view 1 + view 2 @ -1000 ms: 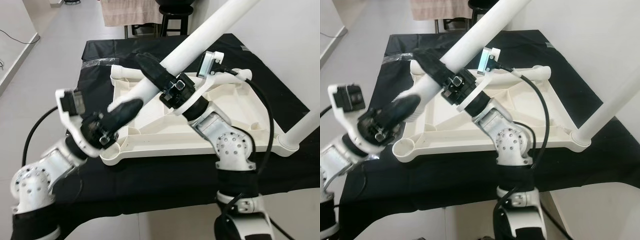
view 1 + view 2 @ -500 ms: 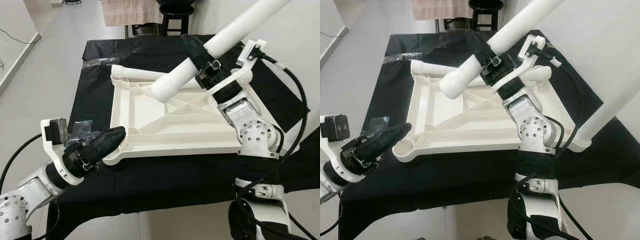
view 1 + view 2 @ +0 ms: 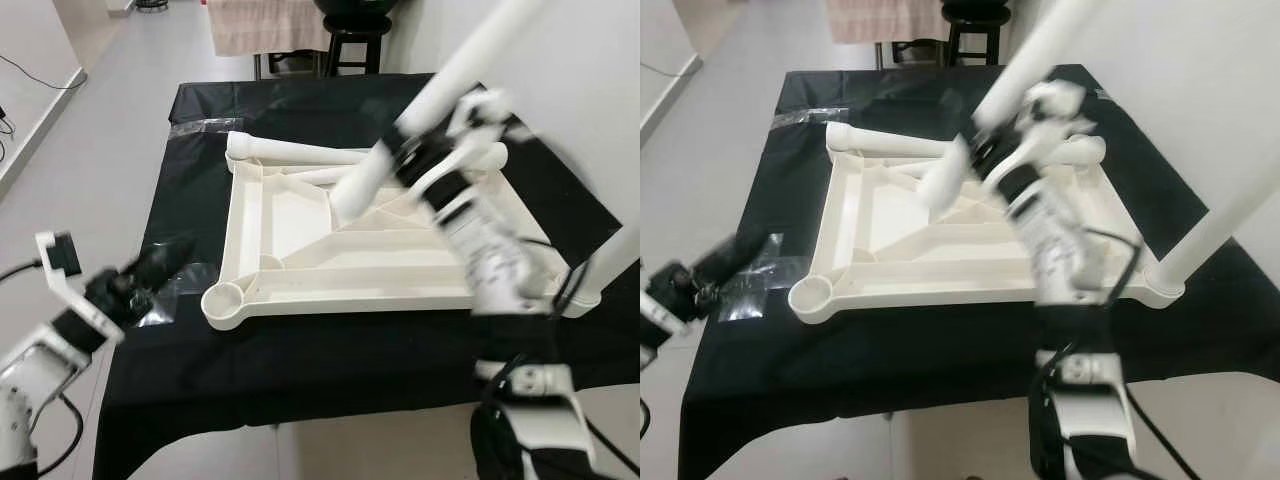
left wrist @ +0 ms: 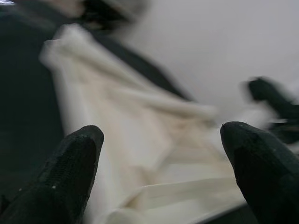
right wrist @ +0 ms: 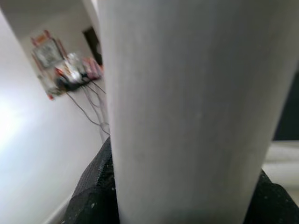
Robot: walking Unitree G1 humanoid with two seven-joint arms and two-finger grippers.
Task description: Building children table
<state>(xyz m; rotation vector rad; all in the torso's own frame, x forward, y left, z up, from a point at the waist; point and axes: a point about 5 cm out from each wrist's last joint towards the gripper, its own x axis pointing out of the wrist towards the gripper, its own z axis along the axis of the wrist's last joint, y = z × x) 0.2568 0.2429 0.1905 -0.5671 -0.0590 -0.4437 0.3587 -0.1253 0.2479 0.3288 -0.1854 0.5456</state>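
the black-draped tabletop (image 3: 300, 360) carries the upturned white table frame (image 3: 300, 245), its corner sockets exposed for fitting. a white leg (image 3: 440, 90) is clamped in the right gripper (image 3: 405, 165), angled downward over the frame. the left gripper (image 3: 150, 270) is spread wide, empty, beside the frame.

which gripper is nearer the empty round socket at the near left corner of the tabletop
Left. The left gripper hovers open just off the table edge, beside the socket. The right gripper is across the tabletop, shut on the white leg.
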